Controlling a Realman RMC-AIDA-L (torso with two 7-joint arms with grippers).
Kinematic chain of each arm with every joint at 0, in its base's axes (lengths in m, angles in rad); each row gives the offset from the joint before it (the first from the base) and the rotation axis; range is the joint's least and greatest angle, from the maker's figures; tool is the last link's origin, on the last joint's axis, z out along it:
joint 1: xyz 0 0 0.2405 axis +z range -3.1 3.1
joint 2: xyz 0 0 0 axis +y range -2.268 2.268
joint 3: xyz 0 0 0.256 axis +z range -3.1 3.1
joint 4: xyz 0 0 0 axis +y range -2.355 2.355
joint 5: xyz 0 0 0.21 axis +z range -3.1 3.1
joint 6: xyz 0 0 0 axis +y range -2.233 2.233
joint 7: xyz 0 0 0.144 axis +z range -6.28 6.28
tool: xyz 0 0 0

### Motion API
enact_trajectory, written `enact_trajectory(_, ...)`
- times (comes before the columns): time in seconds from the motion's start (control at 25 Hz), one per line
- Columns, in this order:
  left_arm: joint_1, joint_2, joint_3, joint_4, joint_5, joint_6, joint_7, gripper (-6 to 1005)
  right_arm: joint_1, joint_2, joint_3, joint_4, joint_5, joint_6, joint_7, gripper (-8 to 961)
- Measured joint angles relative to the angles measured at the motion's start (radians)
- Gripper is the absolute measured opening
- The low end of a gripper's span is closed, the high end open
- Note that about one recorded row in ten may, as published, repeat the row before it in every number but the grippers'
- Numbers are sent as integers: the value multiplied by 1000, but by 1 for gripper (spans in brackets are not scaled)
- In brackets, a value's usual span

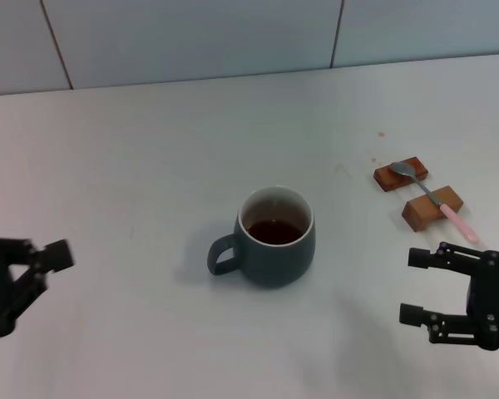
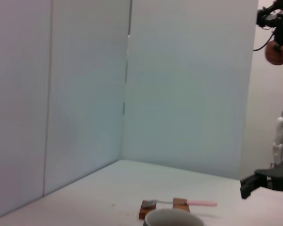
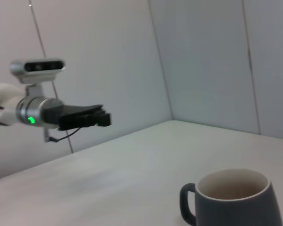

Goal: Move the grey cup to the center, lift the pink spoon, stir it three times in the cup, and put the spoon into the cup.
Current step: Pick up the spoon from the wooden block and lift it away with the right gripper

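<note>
The cup (image 1: 275, 236) is sitting in the middle of the table (image 1: 150, 133), with its handle sticking out to the left. Far to its right and a bit farther back, the spoon (image 1: 432, 198) is lying across two small blocks (image 1: 417, 191). The right gripper (image 1: 413, 287) is hanging near the front, just before the spoon. The left gripper (image 1: 33, 270) is hanging far off to the cup's left.

A lab test booth: bare white table (image 1: 150, 150) enclosed by plain white panels (image 2: 188, 84).
</note>
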Motion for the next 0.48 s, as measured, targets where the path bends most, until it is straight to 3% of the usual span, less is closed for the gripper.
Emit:
enact_trajectory(0.04, 0, 0, 0, 0, 0, 0, 0, 11, -1, 1, 9, 0, 0, 0, 0, 826)
enact_trajectory(0.08, 31, 23, -3, -2, -1, 15, -1, 11, -2, 2, 14, 1, 0, 0, 0, 826)
enact_trajectory(0.2, 55, 31, -3, -1, 4, 5, 0, 17, -2, 3, 19, 3, 0, 2, 1, 826)
enact_trajectory(0.36, 60, 23, 2, 0, 5, -3, 4, 42, -2, 3, 19, 14, 0, 5, 2, 825)
enact_trajectory(0.4, 62, 10, 12, 0, 6, -18, 25, 48, -2, 2, 21, 19, 0, 6, 2, 825)
enact_trajectory(0.48, 62, 1, 20, 0, 6, -29, 42, 189, -2, 0, 26, 35, 0, 7, 2, 825)
